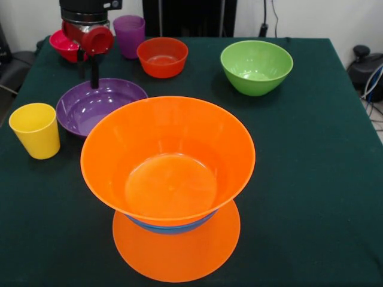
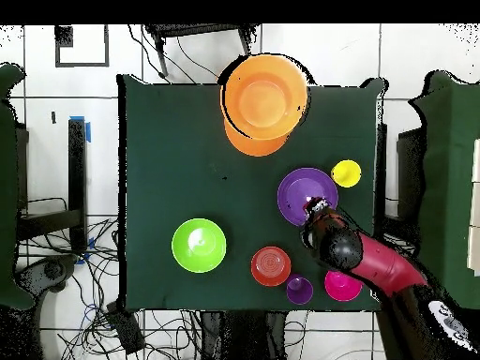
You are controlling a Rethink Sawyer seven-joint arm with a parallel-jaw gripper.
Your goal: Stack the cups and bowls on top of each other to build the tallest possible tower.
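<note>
The tool (image 1: 87, 73), fingers spread and empty, hangs over the purple bowl's (image 1: 102, 106) far rim at upper left. Pinch that rim squarely (it looks thin and slippery), then lift level toward the tower (image 1: 170, 179) at lower centre.

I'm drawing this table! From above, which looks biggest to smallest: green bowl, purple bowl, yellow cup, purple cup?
1. Purple bowl, slightly the widest.
2. Green bowl, nearly as wide, so these two are close.
3. Yellow cup.
4. Purple cup, about like the yellow cup; unsure.
</note>
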